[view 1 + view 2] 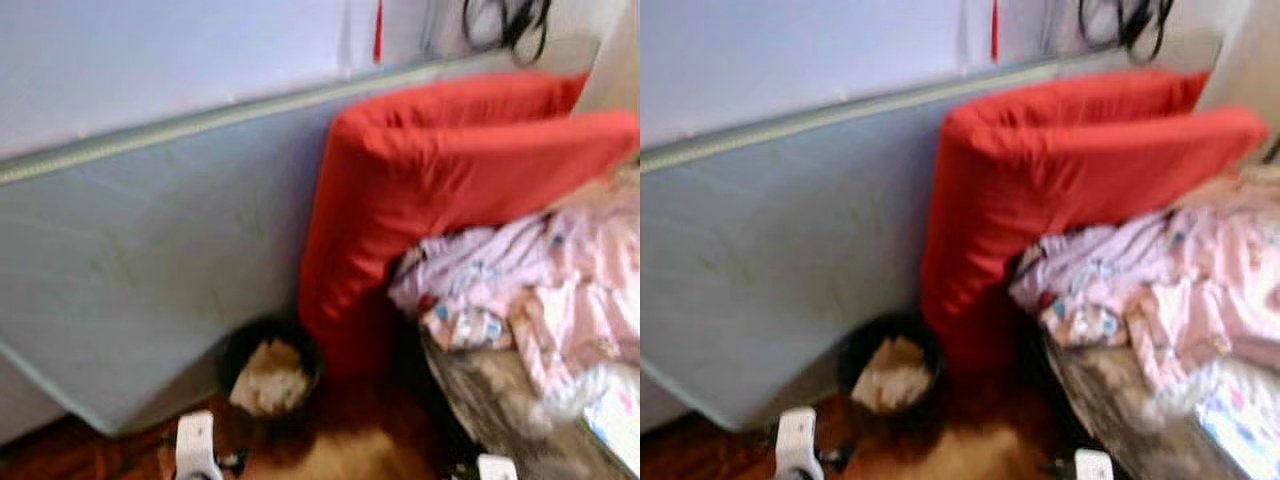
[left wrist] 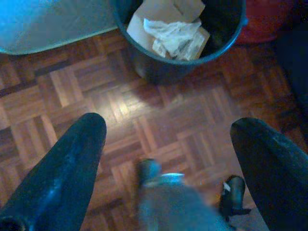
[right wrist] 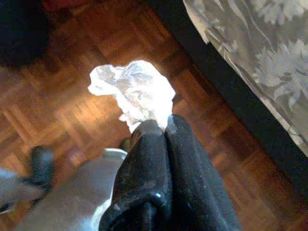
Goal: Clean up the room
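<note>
My right hand (image 3: 156, 127) is clamped on a crumpled white paper wad (image 3: 132, 91), its fingers pressed together over the parquet floor (image 3: 62, 110) beside the bed (image 3: 260, 62). My left hand (image 2: 168, 149) hangs with fingers spread wide apart above that floor, just short of the black bin (image 2: 180, 60), which holds cardboard and crumpled paper. The bin sits against the pale mattress (image 1: 150, 260) leaning on the wall, with the red cushion (image 1: 440, 190) right beside the bin and pink bedclothes (image 1: 540, 290) heaped beyond.
</note>
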`<state>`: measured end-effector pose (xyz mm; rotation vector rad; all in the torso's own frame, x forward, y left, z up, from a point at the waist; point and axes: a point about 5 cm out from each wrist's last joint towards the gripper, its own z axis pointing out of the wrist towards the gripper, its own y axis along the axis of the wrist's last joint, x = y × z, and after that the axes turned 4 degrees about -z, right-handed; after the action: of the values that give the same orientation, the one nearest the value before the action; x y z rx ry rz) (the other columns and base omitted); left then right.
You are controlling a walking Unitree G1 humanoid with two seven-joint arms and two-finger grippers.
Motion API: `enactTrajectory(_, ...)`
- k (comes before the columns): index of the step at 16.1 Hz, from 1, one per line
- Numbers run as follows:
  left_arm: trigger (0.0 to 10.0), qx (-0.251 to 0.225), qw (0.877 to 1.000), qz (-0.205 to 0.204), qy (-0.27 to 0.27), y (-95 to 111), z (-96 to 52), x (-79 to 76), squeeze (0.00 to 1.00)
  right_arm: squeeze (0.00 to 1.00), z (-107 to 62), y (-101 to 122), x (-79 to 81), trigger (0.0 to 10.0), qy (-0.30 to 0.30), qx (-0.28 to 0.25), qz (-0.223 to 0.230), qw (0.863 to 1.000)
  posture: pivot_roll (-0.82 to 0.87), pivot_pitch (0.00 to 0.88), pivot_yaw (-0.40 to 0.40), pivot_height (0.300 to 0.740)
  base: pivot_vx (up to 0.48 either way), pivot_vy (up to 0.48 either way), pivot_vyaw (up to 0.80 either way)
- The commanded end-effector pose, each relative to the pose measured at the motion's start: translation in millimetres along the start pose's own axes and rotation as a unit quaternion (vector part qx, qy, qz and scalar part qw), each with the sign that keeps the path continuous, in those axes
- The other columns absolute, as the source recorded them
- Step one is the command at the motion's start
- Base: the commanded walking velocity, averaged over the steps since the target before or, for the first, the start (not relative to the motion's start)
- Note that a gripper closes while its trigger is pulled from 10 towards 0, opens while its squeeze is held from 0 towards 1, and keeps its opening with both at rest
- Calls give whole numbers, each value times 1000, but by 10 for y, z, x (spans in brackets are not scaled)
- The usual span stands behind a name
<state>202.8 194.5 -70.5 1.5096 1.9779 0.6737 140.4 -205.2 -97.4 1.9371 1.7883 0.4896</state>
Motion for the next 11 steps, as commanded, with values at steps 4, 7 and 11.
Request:
enactTrajectory(4,10000,7,1000,5,10,-19,-15,84,0,0,11,20,81,10000,8,-2,-5,1000,35,0,-13,740,0,330,0)
enactTrajectory(7,10000,7,1000,4,10,-18,-14,80,0,0,9,16,70,10000,9,-1,-6,1000,35,0,-13,740,0,330,0)
enactTrajectory(11,10000,7,1000,6,10,-18,-14,82,0,0,11,20,79,10000,10,-1,-7,1000,35,0,-14,740,0,165,0)
